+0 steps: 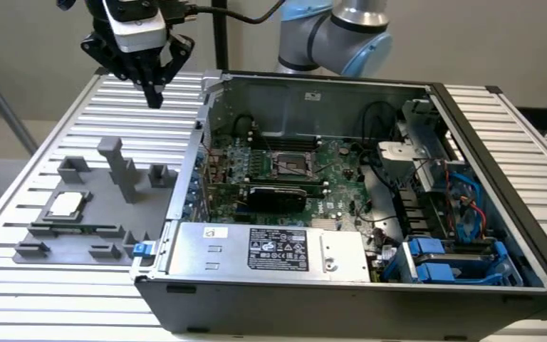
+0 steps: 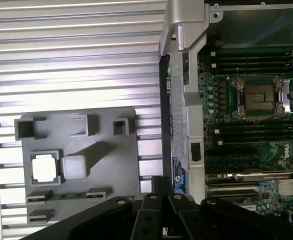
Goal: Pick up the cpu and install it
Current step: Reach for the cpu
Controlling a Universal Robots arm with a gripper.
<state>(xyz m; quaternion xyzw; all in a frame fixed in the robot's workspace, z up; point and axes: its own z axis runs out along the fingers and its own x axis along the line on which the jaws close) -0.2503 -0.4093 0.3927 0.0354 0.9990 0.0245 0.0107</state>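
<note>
cpu [image 1: 65, 205] lid = satiny silver metal, holder [image 1: 97, 216] matt grey plastic, counter [image 1: 45, 299] ribbed bright metal, pc case [image 1: 302, 96] dull sheet metal

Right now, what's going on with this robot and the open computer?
The arm's gripper hangs shut and empty above the ribbed table, beside the open computer case. The cpu lies in its grey holder, untouched. The motherboard socket is empty, so nothing is installed yet.

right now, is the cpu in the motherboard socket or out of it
Out. The cpu lies flat in a recess of the grey fixture beside the computer case; the motherboard socket holds no silvery chip.
</note>
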